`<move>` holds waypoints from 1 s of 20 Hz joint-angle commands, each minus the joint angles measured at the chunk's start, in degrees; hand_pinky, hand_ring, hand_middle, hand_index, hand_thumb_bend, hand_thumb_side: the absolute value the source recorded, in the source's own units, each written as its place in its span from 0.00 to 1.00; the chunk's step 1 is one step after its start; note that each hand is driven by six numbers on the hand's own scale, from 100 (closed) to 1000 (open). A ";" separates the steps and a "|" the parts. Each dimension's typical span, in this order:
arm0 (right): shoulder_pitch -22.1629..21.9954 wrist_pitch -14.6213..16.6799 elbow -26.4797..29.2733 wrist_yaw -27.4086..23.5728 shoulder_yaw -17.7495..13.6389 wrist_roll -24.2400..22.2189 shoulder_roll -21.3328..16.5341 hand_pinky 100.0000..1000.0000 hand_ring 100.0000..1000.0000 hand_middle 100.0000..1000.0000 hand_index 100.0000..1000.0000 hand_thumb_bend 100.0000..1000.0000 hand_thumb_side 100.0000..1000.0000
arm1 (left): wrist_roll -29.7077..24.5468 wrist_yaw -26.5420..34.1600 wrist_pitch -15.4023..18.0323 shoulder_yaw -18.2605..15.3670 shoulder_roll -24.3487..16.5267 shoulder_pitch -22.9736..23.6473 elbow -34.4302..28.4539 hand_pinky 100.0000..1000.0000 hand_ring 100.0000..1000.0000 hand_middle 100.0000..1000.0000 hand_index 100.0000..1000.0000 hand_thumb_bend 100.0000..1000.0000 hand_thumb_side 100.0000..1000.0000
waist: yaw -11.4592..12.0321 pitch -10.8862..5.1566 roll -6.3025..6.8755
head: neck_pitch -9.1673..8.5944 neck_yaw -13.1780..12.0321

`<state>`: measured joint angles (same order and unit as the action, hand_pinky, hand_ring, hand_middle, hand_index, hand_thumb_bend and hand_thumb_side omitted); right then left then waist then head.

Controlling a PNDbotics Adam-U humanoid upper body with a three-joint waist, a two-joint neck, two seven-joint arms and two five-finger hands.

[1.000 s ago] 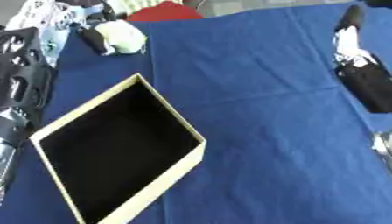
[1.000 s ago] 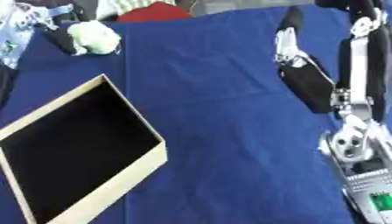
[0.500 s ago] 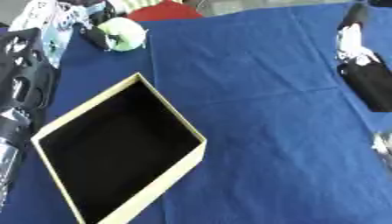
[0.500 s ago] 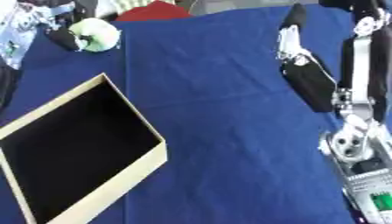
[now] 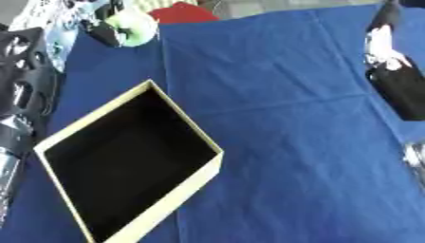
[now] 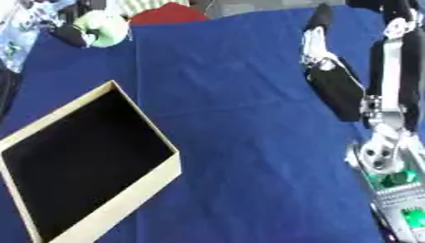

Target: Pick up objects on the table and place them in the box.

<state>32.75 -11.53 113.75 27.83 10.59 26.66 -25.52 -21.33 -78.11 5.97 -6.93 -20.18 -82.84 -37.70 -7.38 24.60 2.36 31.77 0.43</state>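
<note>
An open box [image 5: 170, 203] with cream walls and a black inside lies on the blue cloth, at the lower left. Nothing shows inside it. Beyond its far corner, at the upper left, my left hand [image 5: 101, 34] is shut on a round pale green and white object [image 5: 134, 26], held above the cloth. My right hand [image 6: 330, 80] stands at the right side with its fingers bent, spread open and pointing away from me, holding nothing.
A red thing [image 5: 184, 12] lies at the cloth's far edge, just right of the green object. My left arm's black frame [image 5: 21, 71] runs along the left edge. My right forearm [image 6: 386, 152] with its silver joint fills the lower right.
The left hand has lifted the green object a little. The box and the right hand have stayed where they were.
</note>
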 commanded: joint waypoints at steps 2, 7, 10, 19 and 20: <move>0.21 0.10 0.84 0.35 -0.68 -0.41 -0.65 0.93 0.73 0.72 0.87 0.00 0.49 | 1.06 0.99 1.10 0.76 -1.75 -2.00 -2.30 0.26 0.44 0.46 0.57 0.00 0.11 | 0.47 -2.51 -0.33 | 1.18 0.36; -0.37 -0.08 0.84 0.89 -1.01 -0.62 -1.17 0.93 0.73 0.72 0.87 0.00 0.49 | 2.79 7.00 5.00 3.61 -4.47 -1.07 -5.69 0.25 0.42 0.45 0.56 0.00 0.12 | 1.72 -3.47 -0.22 | 2.82 1.33; -0.68 0.00 0.84 1.12 -1.08 -0.68 -1.29 0.93 0.73 0.72 0.87 0.00 0.49 | 3.44 11.68 7.49 7.11 -7.21 0.81 -8.72 0.25 0.43 0.45 0.56 0.00 0.11 | 2.45 -3.92 -0.05 | 3.54 1.93; -1.09 0.28 0.84 1.60 -1.24 -0.67 -1.37 0.93 0.73 0.71 0.87 0.00 0.49 | 2.59 28.72 9.16 17.16 -17.26 10.08 -23.39 0.26 0.43 0.46 0.57 0.00 0.12 | 3.81 -4.59 0.20 | 4.42 3.17; -1.10 0.31 0.84 1.66 -1.29 -0.65 -1.37 0.93 0.73 0.71 0.87 0.00 0.49 | 2.38 31.12 8.78 17.96 -18.49 11.37 -25.61 0.26 0.43 0.46 0.58 0.00 0.12 | 3.87 -4.61 0.21 | 4.44 3.32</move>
<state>31.20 -11.39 113.75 29.17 9.88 26.04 -25.57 -18.79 -49.62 15.05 10.33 -35.36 -70.59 -60.13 -3.55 21.67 2.68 35.74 3.47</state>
